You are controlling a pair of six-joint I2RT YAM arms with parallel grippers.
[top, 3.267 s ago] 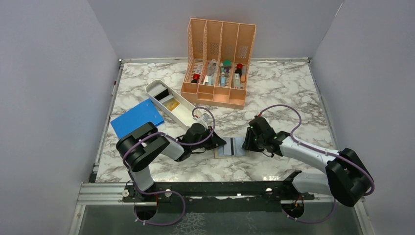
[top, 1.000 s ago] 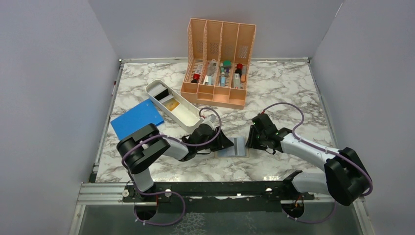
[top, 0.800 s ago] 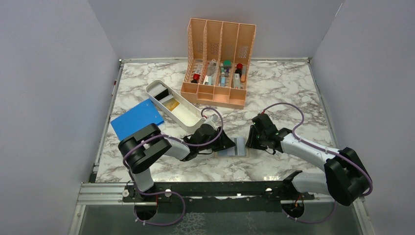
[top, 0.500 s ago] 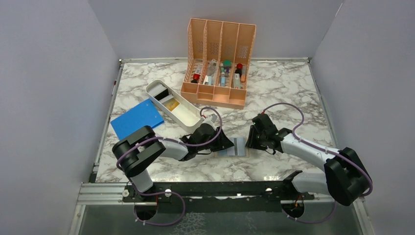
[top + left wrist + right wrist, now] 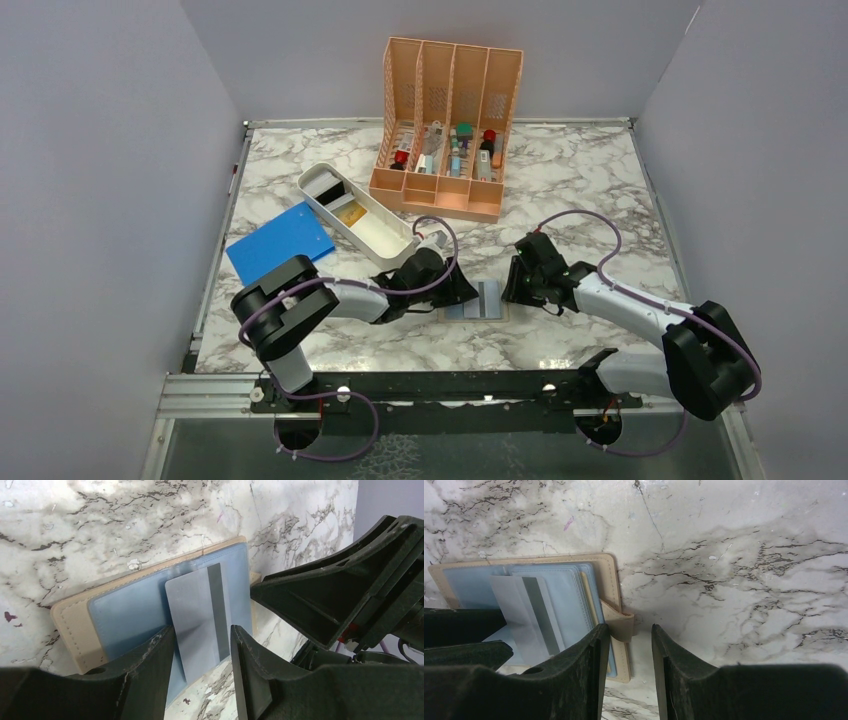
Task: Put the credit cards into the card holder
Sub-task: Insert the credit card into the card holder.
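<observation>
Card (image 5: 192, 605) between left end effector (image 5: 201, 630) fingers

Tan card holder (image 5: 610, 575); grey, dark-striped credit card (image 5: 192, 610)

Both arms stretch forward and inward, forearms low, tips facing each other, close but apart. The left end effector (image 5: 201, 632) has its fingers partway spread, perhaps pinching something. The right end effector (image 5: 629, 630) holds its fingers parted, a clear gap between.

Grey card (image 5: 197, 612) atop open tan holder (image 5: 70, 625)
</observation>
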